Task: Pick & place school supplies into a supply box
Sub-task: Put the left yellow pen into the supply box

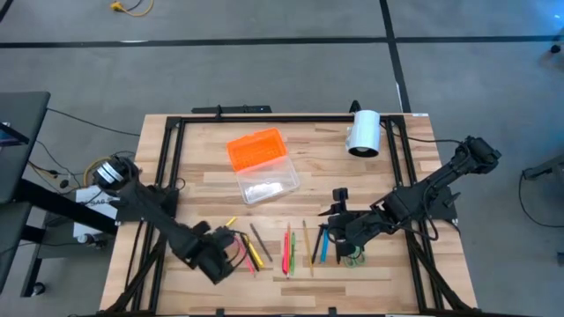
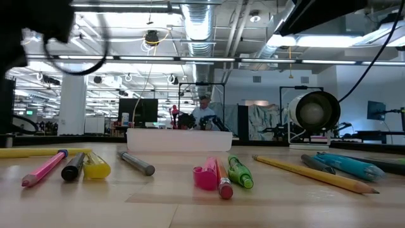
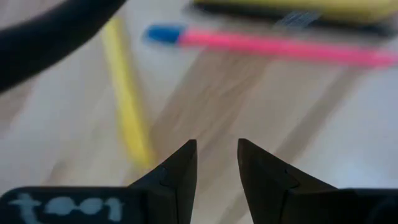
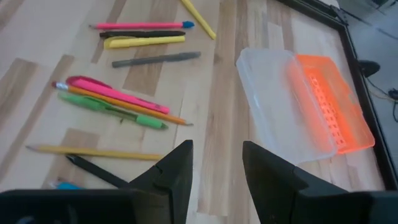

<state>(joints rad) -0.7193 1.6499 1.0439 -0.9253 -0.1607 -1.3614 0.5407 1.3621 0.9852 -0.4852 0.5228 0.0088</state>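
Pens and pencils lie in a loose row on the wooden table near its front edge: a pink pen (image 3: 280, 43), a yellow pencil (image 3: 127, 99), a yellow highlighter (image 4: 146, 42), a grey pen (image 4: 155, 59), and a pink, orange and green group (image 4: 118, 99). Green-handled scissors (image 1: 354, 258) lie under the right arm. The supply box stands open behind them, its clear base (image 4: 273, 118) beside its orange lid (image 4: 329, 102). My left gripper (image 3: 217, 155) points down, open, over bare wood beside the yellow pencil. My right gripper (image 4: 217, 162) hovers open, slanting down toward the box.
A white cylinder (image 1: 363, 132) lies on its side at the far right of the table. A black frame (image 1: 264, 119) runs around the table edges. More pencils (image 4: 93, 151) lie near the right gripper. Bare wood lies left of the box.
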